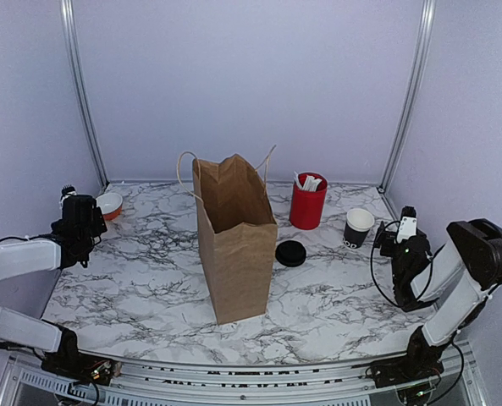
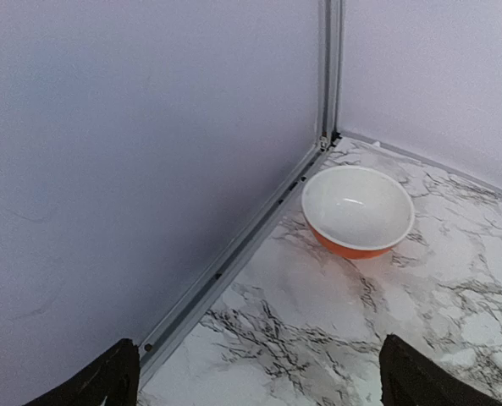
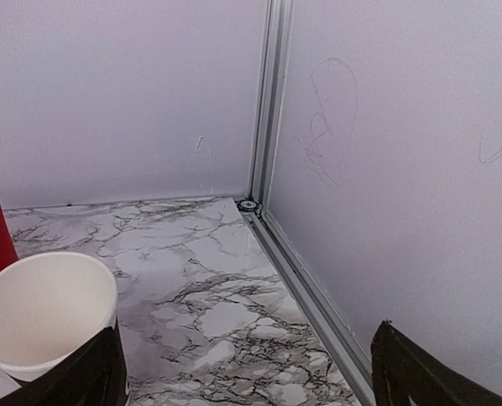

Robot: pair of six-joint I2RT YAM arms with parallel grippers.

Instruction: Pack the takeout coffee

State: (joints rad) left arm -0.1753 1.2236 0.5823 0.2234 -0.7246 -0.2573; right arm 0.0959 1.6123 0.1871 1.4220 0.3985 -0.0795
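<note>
**Coffee cup on table; both grippers spread and unloaded**

The takeout coffee (image 1: pixel 358 227) is seen upright on the marble table (image 1: pixel 335 304), right of centre and toward the far side. Its top is open, and white lettering is noted low on its side. The red cup (image 1: pixel 307 203) with white sticks is set just to its far left. A flat black lid (image 1: pixel 291 253) is laid to the coffee's left, near the foot of the brown paper bag (image 1: pixel 234 245). The bag is stood upright mid-table, mouth open, handles raised.

The right gripper (image 3: pixel 251 372) is held just right of the coffee, fingers spread wide, nothing gripped. One finger is overlapped with the cup's rim in the wrist view; contact cannot be told.

The left gripper (image 2: pixel 259 376) is positioned at the far left, fingers likewise spread, nothing gripped. It is pointed toward an orange bowl (image 2: pixel 357 210), white inside, set near the far left corner.
</note>
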